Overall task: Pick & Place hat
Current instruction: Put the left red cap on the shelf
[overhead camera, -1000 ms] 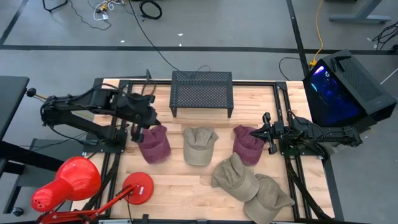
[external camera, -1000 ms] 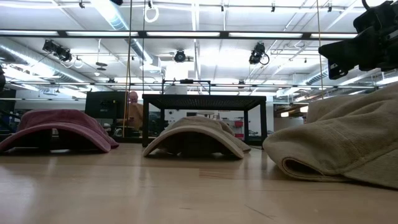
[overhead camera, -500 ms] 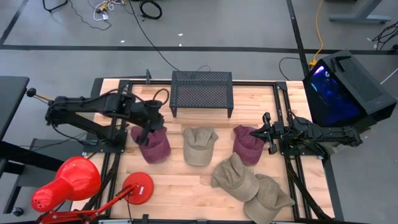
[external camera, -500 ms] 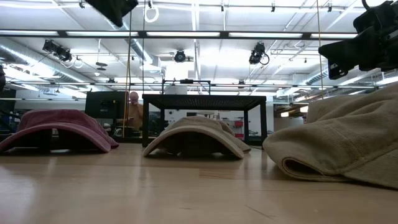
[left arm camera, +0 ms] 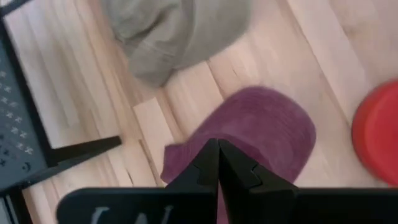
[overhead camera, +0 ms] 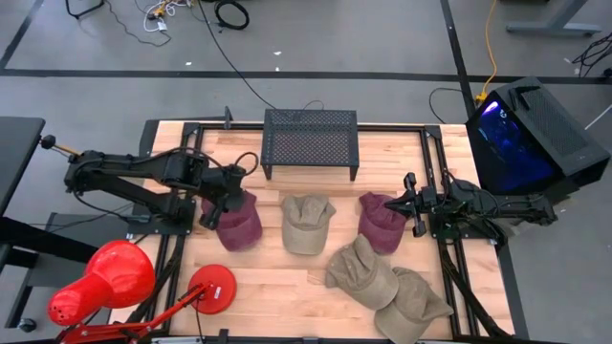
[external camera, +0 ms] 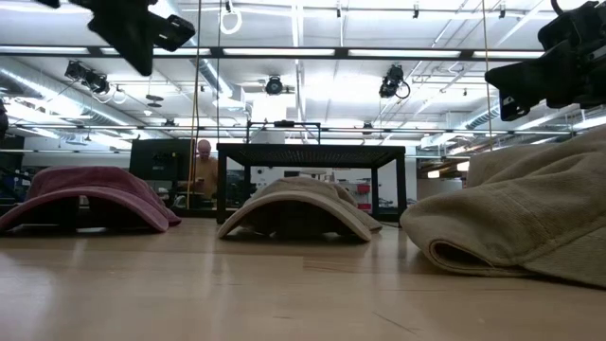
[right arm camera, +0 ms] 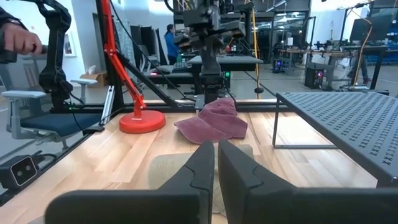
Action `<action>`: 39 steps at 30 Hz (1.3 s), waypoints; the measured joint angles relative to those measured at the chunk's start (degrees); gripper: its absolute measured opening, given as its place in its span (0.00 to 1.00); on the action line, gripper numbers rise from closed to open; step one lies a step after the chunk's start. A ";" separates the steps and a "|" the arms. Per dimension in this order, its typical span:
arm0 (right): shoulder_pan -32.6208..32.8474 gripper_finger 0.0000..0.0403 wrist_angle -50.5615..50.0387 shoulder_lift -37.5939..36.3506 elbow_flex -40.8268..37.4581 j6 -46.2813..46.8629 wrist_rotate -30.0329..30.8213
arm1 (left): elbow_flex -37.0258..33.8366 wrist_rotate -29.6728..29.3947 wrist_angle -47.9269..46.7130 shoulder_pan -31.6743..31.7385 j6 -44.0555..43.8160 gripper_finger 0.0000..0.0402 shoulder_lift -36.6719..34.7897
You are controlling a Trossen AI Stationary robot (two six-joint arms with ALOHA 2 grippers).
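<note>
Left claw (overhead camera: pixel 232 194) clenched, empty, poised above the maroon hat (overhead camera: pixel 238 222) lying crown-up on the surface (overhead camera: pixel 287 277). Hat judged light, soft, collapsible; the stiffer brim edge offers the surest pinch. Right claw (overhead camera: pixel 403 202) clenched, waiting.

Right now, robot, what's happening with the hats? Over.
Left gripper shut, above maroon hat. Right gripper shut, waiting beside other maroon hat. Nothing blocking.

The high camera is looking straight down over the table (overhead camera: pixel 287 287). The low one is sitting at tabletop level, facing the rack (external camera: pixel 311 152). Both wrist cameras are sharing the maroon hat (left arm camera: pixel 261 134).
</note>
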 joint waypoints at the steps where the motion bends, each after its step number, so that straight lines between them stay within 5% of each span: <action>1: -0.02 0.07 0.00 0.00 0.01 -0.01 0.00 | -0.68 -0.01 0.22 0.00 1.16 0.04 -0.35; 15: 0.00 0.07 0.00 0.00 0.01 0.00 0.00 | -7.55 -1.09 0.43 0.00 10.89 0.20 -2.46; 39: -0.02 0.07 0.00 0.00 0.01 -0.01 -0.01 | -7.64 -0.90 0.76 0.02 19.35 0.56 -0.06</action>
